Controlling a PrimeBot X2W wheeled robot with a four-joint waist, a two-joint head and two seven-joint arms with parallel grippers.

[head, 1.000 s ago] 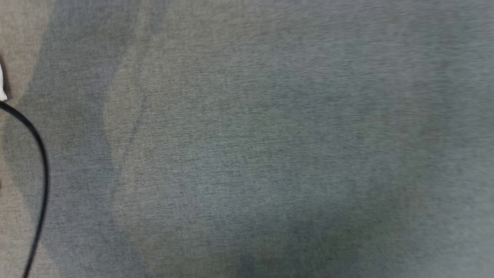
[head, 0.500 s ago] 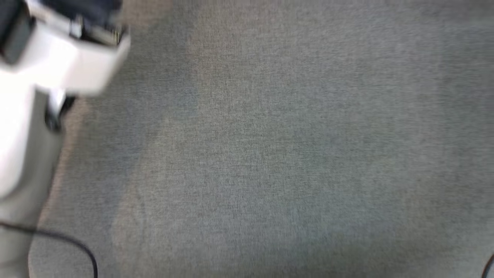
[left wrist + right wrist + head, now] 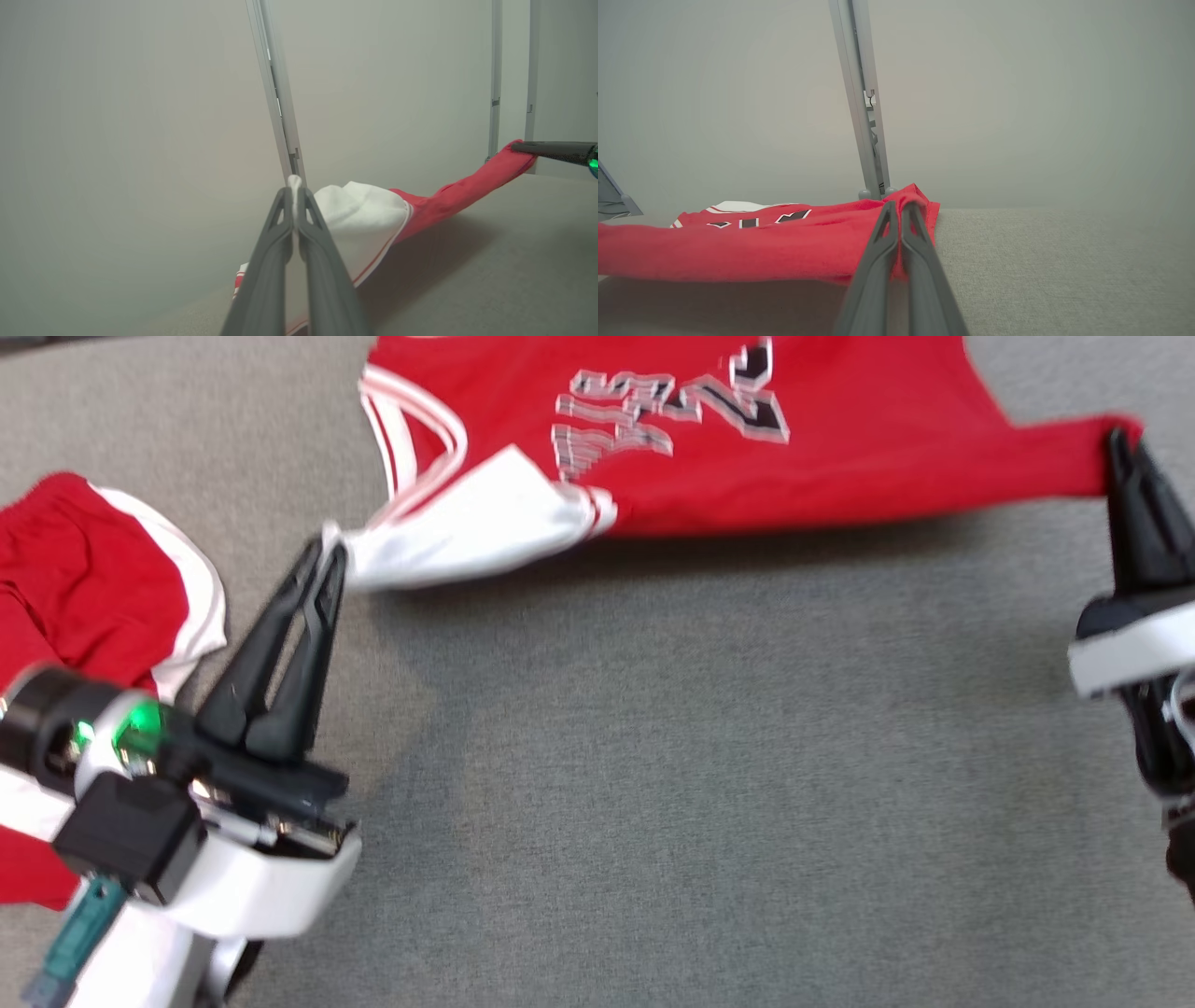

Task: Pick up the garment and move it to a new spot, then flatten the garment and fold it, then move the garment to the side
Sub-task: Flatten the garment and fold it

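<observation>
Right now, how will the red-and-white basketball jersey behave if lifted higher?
Likely floppy: the red-and-white basketball jersey sags between the left gripper and right gripper. Probably light, since small corner pinches hold it up. Its far part might drag on the grey fabric surface.

Grey fabric surface (image 3: pixel 709 784) — 2 red-and-white garments on it: a jersey (image 3: pixel 840 448), and shorts (image 3: pixel 84 588) at left.

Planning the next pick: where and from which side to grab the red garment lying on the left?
The red garment's white-striped edge, from above on its right side: that edge lies flat and exposed on the grey surface, while the left gripper, holding the jersey, likely blocks its near part.
</observation>
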